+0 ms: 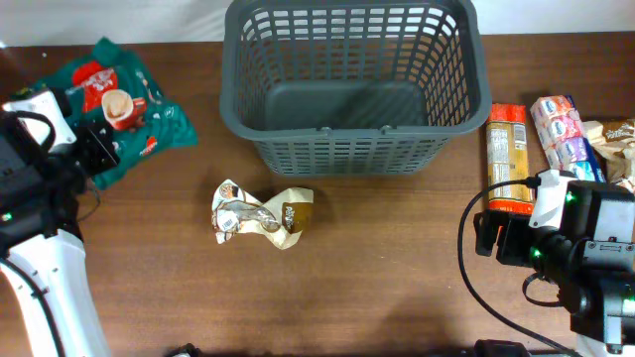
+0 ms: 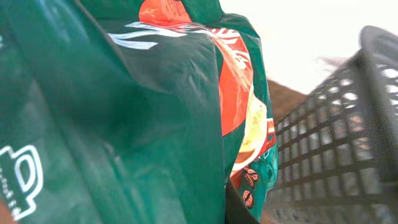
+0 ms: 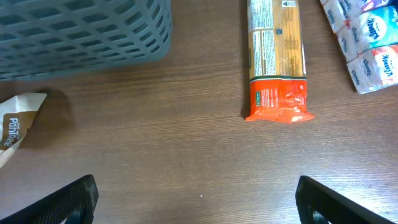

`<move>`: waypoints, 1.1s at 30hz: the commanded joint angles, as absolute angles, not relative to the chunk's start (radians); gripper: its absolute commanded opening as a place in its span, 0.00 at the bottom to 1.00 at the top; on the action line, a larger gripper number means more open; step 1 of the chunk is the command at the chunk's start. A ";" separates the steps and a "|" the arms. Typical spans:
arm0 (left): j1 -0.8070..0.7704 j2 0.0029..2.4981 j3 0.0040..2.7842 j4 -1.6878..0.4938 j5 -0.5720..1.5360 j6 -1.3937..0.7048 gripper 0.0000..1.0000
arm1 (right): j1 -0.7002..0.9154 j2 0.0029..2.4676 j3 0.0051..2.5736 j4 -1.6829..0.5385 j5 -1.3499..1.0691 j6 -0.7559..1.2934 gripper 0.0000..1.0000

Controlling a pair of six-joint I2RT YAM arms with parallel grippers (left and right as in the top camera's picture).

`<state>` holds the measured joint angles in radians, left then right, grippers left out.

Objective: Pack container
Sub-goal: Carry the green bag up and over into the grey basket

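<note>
The container (image 1: 347, 149), a large dark grey lattice basket, stands empty at the back middle of the table; it also shows in the left wrist view (image 2: 348, 124) and the right wrist view (image 3: 81, 31). A green coffee bag (image 1: 149, 119) hangs above the table at the far left. My left gripper (image 1: 97, 147) is shut on its near edge; the bag (image 2: 124, 112) fills the left wrist view and hides all but one finger. My right gripper (image 1: 493, 238) is open and empty above bare table (image 3: 205, 205), just in front of an orange snack pack (image 3: 277, 56).
A crumpled brown and white pack (image 1: 260, 213) lies in front of the basket, its edge in the right wrist view (image 3: 12, 124). The orange pack (image 1: 507, 159), a tissue pack (image 1: 566, 134) and a brown pack (image 1: 617, 139) lie at the right.
</note>
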<state>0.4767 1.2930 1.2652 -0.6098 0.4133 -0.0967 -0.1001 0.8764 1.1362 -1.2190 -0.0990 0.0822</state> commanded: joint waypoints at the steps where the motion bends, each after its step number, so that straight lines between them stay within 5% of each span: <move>1: 0.479 1.250 1.382 -0.577 0.563 -0.010 0.02 | -0.092 0.877 1.148 -1.215 -0.098 0.088 0.99; 16: 0.419 1.250 1.605 -0.568 0.802 0.119 0.02 | -0.092 0.877 1.148 -1.215 -0.098 0.088 0.99; 33: 0.097 1.317 1.661 -0.345 0.803 0.123 0.02 | -0.092 0.877 1.148 -1.216 -0.102 0.095 0.99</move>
<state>0.1436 1.2999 1.6112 -0.3985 0.7940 0.1078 -0.1001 0.8764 1.1362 -1.2190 -0.0990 0.0834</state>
